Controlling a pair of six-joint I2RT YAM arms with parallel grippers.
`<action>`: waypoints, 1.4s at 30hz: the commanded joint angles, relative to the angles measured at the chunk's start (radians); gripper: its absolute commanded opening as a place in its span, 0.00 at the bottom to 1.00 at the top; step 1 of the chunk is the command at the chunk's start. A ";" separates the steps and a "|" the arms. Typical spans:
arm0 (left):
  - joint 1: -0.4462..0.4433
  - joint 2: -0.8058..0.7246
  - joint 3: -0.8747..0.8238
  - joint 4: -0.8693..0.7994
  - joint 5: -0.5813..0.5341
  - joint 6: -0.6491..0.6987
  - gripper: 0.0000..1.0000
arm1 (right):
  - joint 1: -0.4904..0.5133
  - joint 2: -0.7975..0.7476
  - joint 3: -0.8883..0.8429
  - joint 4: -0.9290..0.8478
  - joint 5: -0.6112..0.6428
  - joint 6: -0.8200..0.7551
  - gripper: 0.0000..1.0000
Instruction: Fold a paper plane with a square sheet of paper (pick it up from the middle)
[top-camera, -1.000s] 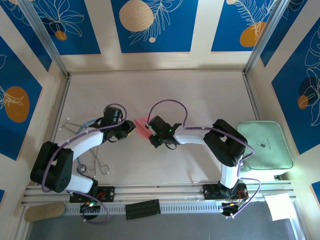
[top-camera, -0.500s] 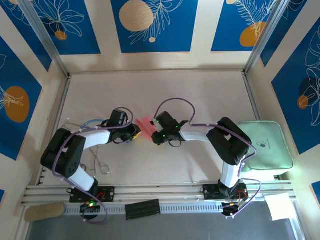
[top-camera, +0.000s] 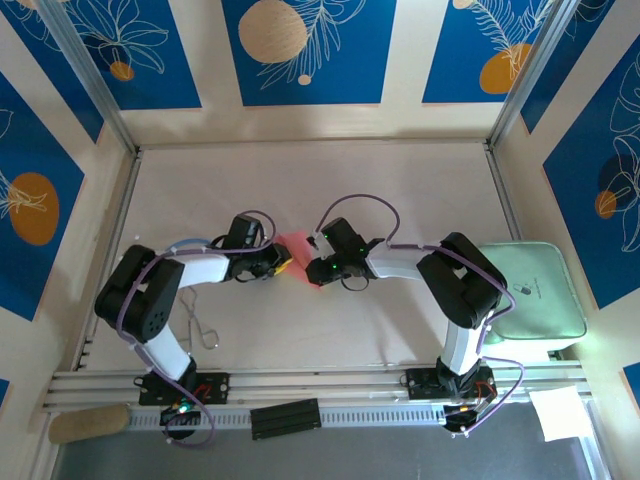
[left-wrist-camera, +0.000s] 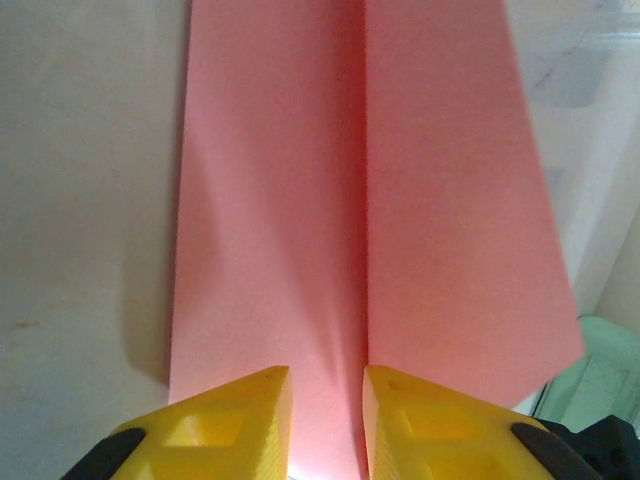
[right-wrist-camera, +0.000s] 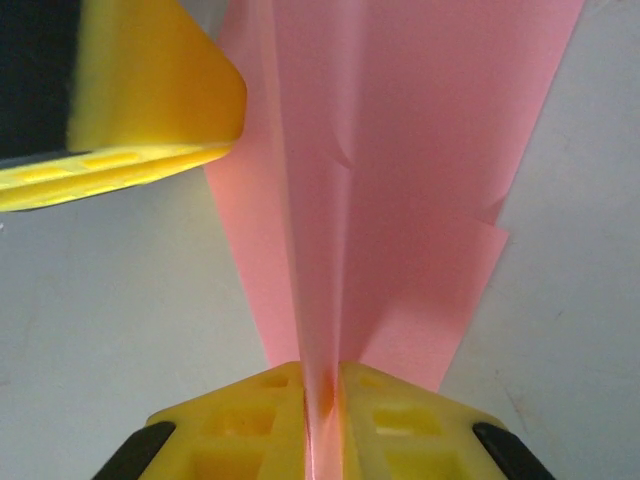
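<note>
The square sheet of paper (top-camera: 296, 245) is pink-red and sits mid-table between both grippers, creased along its middle. In the right wrist view the paper (right-wrist-camera: 420, 150) rises as a folded ridge, with my right gripper (right-wrist-camera: 322, 385) shut on that ridge. From the top view, the right gripper (top-camera: 312, 262) sits at the paper's right edge. My left gripper (top-camera: 283, 262) is at the paper's left edge. In the left wrist view its yellow fingers (left-wrist-camera: 230, 410) stand a little apart, straddling the centre crease of the paper (left-wrist-camera: 280, 200). The left gripper's finger (right-wrist-camera: 150, 90) shows over the paper's left edge.
A pale green pad (top-camera: 530, 290) lies at the right edge of the table. A white paper sheet (top-camera: 560, 412) sits at the near right corner. A thin metal tool (top-camera: 195, 325) lies by the left arm. Low walls ring the table.
The left arm has swung right, bringing its gripper up to the paper. The right gripper has stayed nearly in place with the paper, so the two grippers now face each other closely.
</note>
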 joint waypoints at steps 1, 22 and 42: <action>-0.009 0.028 0.024 0.019 0.030 -0.009 0.26 | -0.004 -0.029 -0.009 0.007 -0.041 0.010 0.16; -0.011 0.052 0.016 -0.036 0.019 -0.006 0.28 | 0.009 -0.021 0.019 -0.034 0.055 -0.001 0.21; -0.022 0.056 0.037 -0.051 0.035 0.008 0.27 | 0.004 -0.019 0.016 -0.014 -0.023 -0.013 0.15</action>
